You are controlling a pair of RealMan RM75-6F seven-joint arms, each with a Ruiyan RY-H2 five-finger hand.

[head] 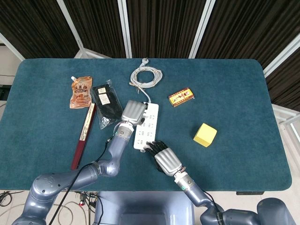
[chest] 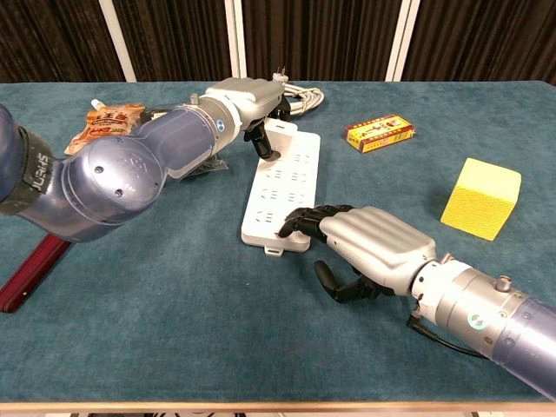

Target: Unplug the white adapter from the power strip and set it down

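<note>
Both your hands sit on the power strip (chest: 280,187), which lies tilted on the table (head: 234,93). Your left hand (chest: 248,97) curls over its far end, fingers (chest: 263,144) down on it; the white adapter isn't visible, so can't tell if it's gripped. Your right hand (chest: 369,246) presses fingertips (chest: 291,222) on the near end, holding nothing. Coiled cable (head: 145,76) lies beyond.

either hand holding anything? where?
Right hand holds nothing; its fingertips press the power strip's near end. Left hand at the far end; grip hidden.
</note>
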